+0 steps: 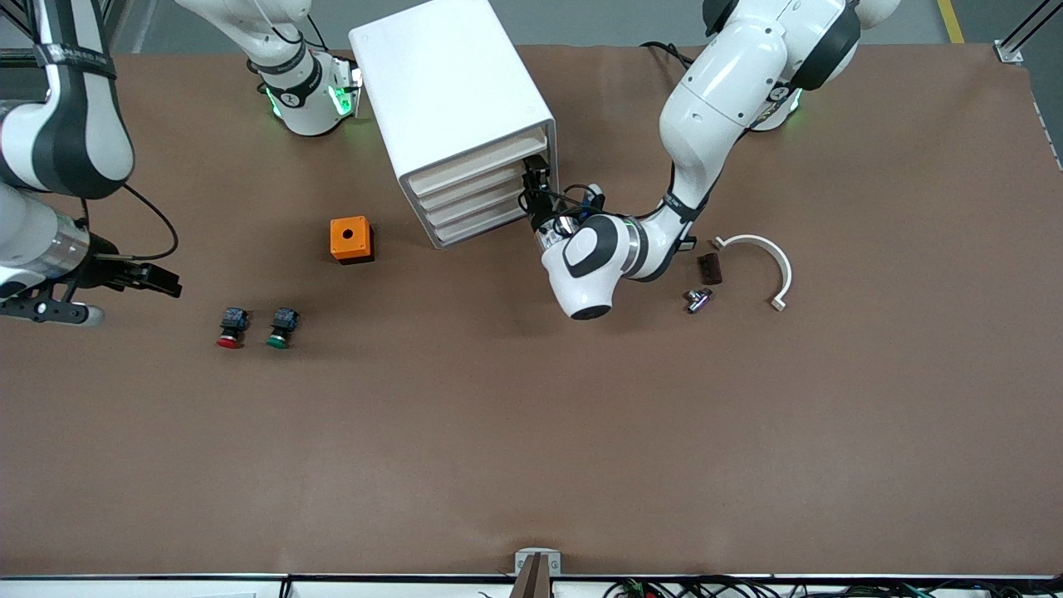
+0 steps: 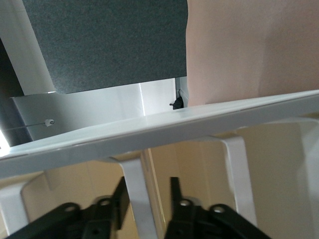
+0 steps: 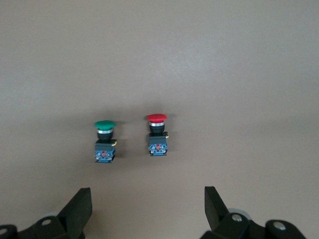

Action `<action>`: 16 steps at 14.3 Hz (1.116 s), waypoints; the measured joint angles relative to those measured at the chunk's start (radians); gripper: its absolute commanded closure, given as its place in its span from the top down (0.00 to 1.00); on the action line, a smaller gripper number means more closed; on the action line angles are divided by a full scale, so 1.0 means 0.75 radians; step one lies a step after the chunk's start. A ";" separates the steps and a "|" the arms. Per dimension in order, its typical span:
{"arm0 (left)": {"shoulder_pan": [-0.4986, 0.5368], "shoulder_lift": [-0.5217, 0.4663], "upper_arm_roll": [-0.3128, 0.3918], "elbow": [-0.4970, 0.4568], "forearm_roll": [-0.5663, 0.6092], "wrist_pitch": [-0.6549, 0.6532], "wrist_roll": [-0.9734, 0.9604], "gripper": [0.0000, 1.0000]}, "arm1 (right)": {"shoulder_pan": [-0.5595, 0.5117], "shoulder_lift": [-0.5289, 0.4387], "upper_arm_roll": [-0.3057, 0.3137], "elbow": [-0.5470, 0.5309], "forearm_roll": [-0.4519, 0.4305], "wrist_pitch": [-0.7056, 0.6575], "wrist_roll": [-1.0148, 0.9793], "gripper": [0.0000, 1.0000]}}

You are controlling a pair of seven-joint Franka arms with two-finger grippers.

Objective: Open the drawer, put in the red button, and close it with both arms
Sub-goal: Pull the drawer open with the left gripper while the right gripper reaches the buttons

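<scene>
The white cabinet (image 1: 448, 83) stands at the robots' side of the table, with its four off-white drawer fronts (image 1: 477, 193) shut. My left gripper (image 1: 534, 193) is at the end of the drawer fronts toward the left arm's end. In the left wrist view it (image 2: 147, 194) is open, its fingers (image 2: 119, 195) either side of a white handle strip (image 2: 134, 184) and one finger touching it. The red button (image 1: 230, 326) stands on the table beside the green one (image 1: 281, 326). My right gripper (image 1: 162, 281) is open and empty.
An orange box (image 1: 350, 239) with a hole on top sits between the buttons and the cabinet. Toward the left arm's end lie a small brown part (image 1: 710, 268), a metal piece (image 1: 698, 299) and a white curved bracket (image 1: 768, 257). The green button (image 3: 104, 138) also shows in the right wrist view.
</scene>
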State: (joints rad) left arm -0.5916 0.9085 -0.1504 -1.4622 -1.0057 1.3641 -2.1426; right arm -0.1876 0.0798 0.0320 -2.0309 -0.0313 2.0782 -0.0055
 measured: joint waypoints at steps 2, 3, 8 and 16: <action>0.001 0.000 0.000 0.000 -0.007 -0.002 0.000 0.06 | -0.024 -0.005 -0.003 -0.094 0.000 0.122 0.000 1.00; 0.002 0.000 0.001 0.000 -0.009 -0.002 -0.001 0.06 | -0.036 -0.006 -0.003 -0.138 0.000 0.200 0.000 1.00; 0.036 0.001 0.008 0.001 -0.015 -0.011 -0.036 0.06 | -0.053 0.071 -0.002 -0.330 0.000 0.628 -0.001 1.00; 0.250 0.001 0.016 0.019 -0.020 -0.007 -0.037 0.10 | -0.053 0.356 0.005 -0.340 0.000 0.893 -0.001 1.00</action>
State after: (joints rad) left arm -0.4043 0.9092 -0.1380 -1.4480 -1.0204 1.3585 -2.1705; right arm -0.2271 0.3466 0.0357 -2.2861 -0.0313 2.7483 -0.0066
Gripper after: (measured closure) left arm 0.894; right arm 0.000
